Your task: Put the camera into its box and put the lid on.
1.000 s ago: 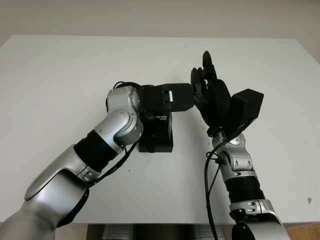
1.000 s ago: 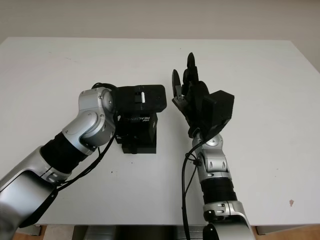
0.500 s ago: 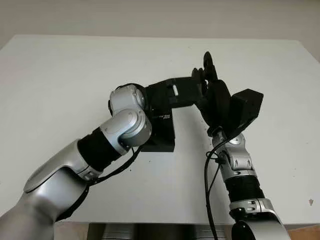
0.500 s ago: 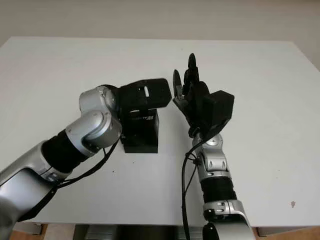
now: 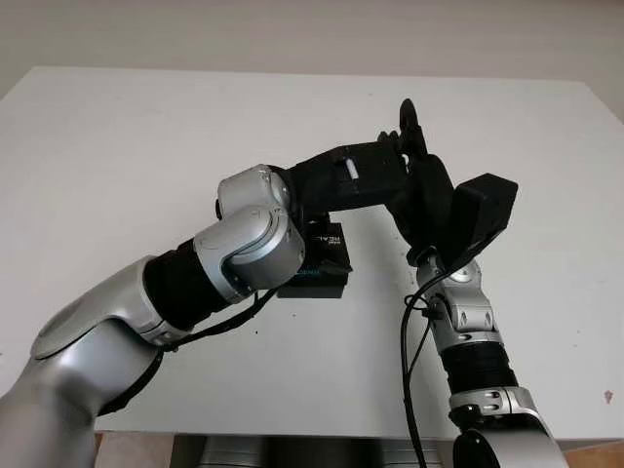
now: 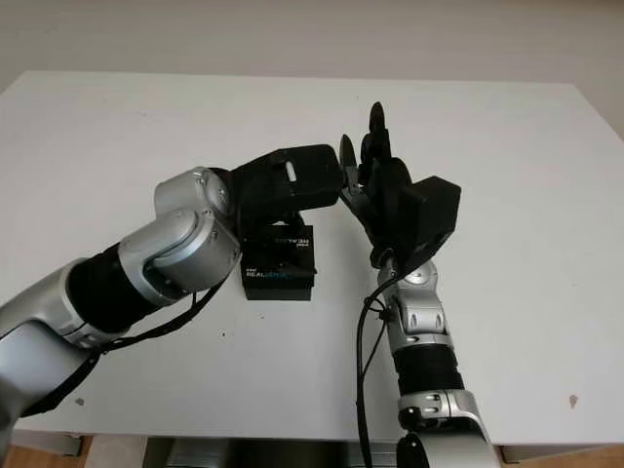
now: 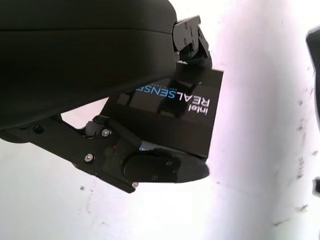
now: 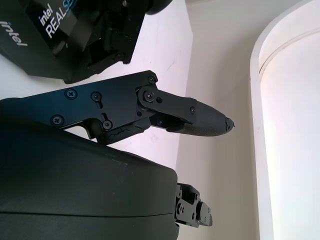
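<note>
The black camera box, lettered "intel REALSENSE", is at the middle of the white table with its lid on. My left hand reaches over its far end. In the left wrist view the thumb crosses one side of the box and the other fingers sit at the opposite corner, but the hand does not grip it. The box looks slightly tipped, with its lettered front face showing. My right hand stands upright and open just right of the left hand, holding nothing.
The right arm's wrist camera housing juts out to the right, and a black cable hangs along that forearm. Bare table surface spreads to the left, the right and behind the box.
My left hand has opened its fingers wider. The box is in about the same place under it and now shows its lettered front face. The right hand has barely moved.
</note>
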Tool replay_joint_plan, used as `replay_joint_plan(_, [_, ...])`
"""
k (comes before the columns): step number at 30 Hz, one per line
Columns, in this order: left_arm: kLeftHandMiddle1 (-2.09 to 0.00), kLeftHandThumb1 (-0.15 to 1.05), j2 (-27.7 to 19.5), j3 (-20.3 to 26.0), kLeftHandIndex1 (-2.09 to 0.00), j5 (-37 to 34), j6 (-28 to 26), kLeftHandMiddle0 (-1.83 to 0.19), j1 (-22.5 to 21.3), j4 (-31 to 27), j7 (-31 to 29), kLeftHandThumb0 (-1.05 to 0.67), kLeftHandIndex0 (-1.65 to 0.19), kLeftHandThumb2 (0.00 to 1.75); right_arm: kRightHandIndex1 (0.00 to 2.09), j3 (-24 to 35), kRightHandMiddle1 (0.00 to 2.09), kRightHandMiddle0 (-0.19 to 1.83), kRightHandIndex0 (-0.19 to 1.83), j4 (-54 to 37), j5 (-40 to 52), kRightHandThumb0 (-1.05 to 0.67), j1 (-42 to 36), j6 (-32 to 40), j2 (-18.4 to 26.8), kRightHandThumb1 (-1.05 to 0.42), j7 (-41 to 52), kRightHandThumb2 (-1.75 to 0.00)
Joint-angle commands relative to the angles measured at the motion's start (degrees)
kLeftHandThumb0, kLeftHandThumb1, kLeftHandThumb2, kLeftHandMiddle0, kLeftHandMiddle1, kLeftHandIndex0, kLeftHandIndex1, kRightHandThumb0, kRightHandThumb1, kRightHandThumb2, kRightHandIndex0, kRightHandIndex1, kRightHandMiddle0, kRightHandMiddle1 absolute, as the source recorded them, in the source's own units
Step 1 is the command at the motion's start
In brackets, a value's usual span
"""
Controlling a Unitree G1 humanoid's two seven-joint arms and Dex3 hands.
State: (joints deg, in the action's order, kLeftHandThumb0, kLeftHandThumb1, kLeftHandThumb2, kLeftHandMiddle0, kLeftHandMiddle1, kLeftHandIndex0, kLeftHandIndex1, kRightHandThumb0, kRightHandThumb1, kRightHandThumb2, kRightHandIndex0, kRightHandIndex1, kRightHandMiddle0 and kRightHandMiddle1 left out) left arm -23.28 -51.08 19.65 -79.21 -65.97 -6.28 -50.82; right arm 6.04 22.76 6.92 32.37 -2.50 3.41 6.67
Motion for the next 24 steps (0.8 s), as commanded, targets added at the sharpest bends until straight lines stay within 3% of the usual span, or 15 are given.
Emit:
replay_joint_plan(1, [-1.92, 1.05, 2.47, -3.62, -1.63, -4.6, 0.89, 0.13, 0.82, -4.57, -2.4, -0.68, 0.19, 0.56, 0.0, 0.16, 0.0, -0.19, -0.19, 0.06, 0.06, -0.55, 0.91, -0.12, 0.59, -1.05, 0.2, -0.6])
replay_joint_plan(2, [-2.0, 1.05, 2.28, -3.17, -1.86, -5.74, 0.25, 0.06, 0.62, -5.36, -2.3, -0.67, 0.19, 0.56, 0.0, 0.1, 0.0, -0.19, -0.19, 0.0, 0.0, -0.55, 0.9, 0.02, 0.7, -1.05, 0.26, -0.59])
replay_joint_plan(4, [-1.99, 1.05, 1.04, -3.04, -1.93, -7.44, 0.8, 0.17, 0.2, -7.31, -2.12, -0.67, 0.19, 0.57, 0.0, -0.09, 0.0, -0.19, -0.19, 0.01, -0.27, -0.55, 0.89, 0.08, 1.01, -1.05, 0.42, -0.6])
replay_joint_plan(7, [-1.52, 1.05, -1.12, -2.26, -1.7, -8.66, 2.98, 0.19, 0.19, -10.22, -1.17, -0.71, 0.19, 0.59, 0.0, 0.07, 0.0, -0.19, -0.19, 0.26, 0.1, -0.55, 0.9, -0.01, 1.19, -1.05, 1.05, -0.6])
replay_joint_plan(8, [-1.24, 1.05, -1.56, -0.57, -1.39, -9.55, 3.3, 0.19, 0.73, -10.76, -0.93, -0.7, 0.19, 0.59, 0.0, 0.09, 0.0, -0.19, -0.19, 0.3, 0.17, -0.55, 0.87, 0.0, 1.28, -1.05, 1.27, -0.6])
replay_joint_plan(9, [-0.55, 1.05, -2.54, 0.38, -0.65, -10.15, 4.31, 0.18, 0.58, -11.22, -0.98, -0.71, 0.19, 0.6, 0.0, 0.09, 0.0, -0.19, -0.19, 0.28, 0.17, -0.55, 0.84, 0.11, 1.4, -1.05, 1.46, -0.59])
replay_joint_plan(10, [-0.3, 1.05, -3.39, 1.65, -0.34, -10.65, 5.53, 0.18, 0.73, -11.36, -0.71, -0.72, 0.19, 0.62, 0.0, 0.1, 0.0, -0.19, -0.19, 0.2, 0.15, -0.55, 0.81, 0.25, 1.49, -1.05, 1.55, -0.59])
replay_joint_plan(12, [-0.07, 1.05, -5.07, 3.07, -0.07, -11.28, 8.56, 0.19, 0.77, -11.2, -0.3, -0.73, 0.19, 0.64, 0.0, 0.05, 0.0, -0.19, -0.19, 0.03, -0.04, -0.55, 0.73, 0.46, 1.75, -1.05, 1.67, -0.59])
replay_joint_plan(17, [0.0, 1.05, -8.89, 7.91, 0.0, -12.77, 14.84, 0.19, 0.6, -9.63, -0.65, -0.77, 0.19, 0.71, 0.0, -0.01, 0.0, -0.19, -0.19, 0.83, -0.43, -0.55, 1.06, 0.09, 2.61, -1.05, 2.29, -0.59])
replay_joint_plan(24, [-0.03, 1.05, -8.44, 14.7, -0.01, -16.23, 12.59, 0.17, 3.0, -8.85, 1.49, -0.79, 0.18, 0.59, 0.0, 0.1, 0.0, -0.19, -0.19, 1.34, -0.94, -0.56, 1.39, 0.07, 3.86, -1.05, 3.27, -0.58])
